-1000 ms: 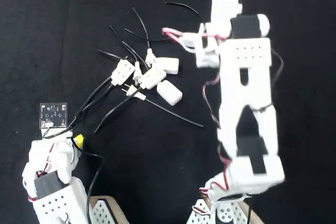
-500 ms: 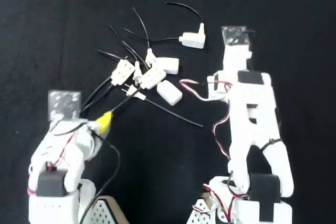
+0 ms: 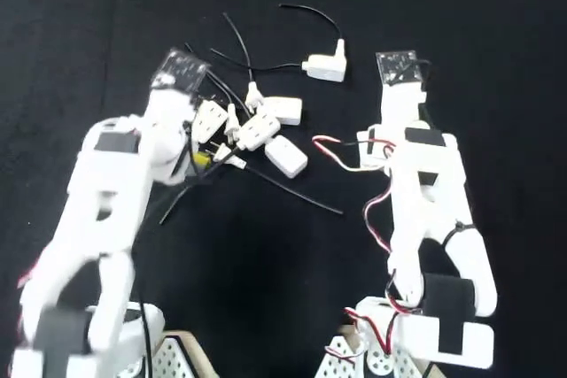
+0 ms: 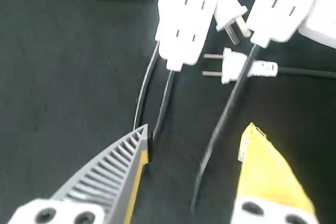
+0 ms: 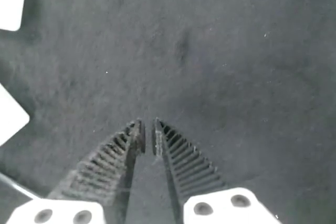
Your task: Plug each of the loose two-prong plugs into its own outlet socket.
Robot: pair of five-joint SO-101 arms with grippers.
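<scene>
While the left arm (image 3: 115, 183) lies stretched out over the tangle of white pieces in the middle of the black tabletop (image 3: 505, 86), its jaws stand spread wide and grip nothing. From where the wrist looks, the grey finger (image 4: 113, 174) sits on one side and the yellow finger (image 4: 265, 169) on the other. A thin black cord (image 4: 215, 140) runs across the cloth between them.

Just past the fingertips lies a loose plug (image 4: 231, 66), flat on the cloth, its two bare prongs in no socket. It rests between two white outlet blocks: the nearer block (image 4: 184, 22) with its slots facing up, and a second block (image 4: 286, 3) beside it. Another plug (image 4: 227, 11) lies farther on in the same gap, also unplugged.

Seen from above, two more white blocks, one (image 3: 282, 111) and another (image 3: 286, 157), sit at the right of the cluster. A white outlet block with a plug already in place lies apart from it.

Over on the right side stands the right arm (image 3: 425, 192). Its jaws are pressed nearly together, with a thin slit left between them, and they hold nothing above bare black cloth.
</scene>
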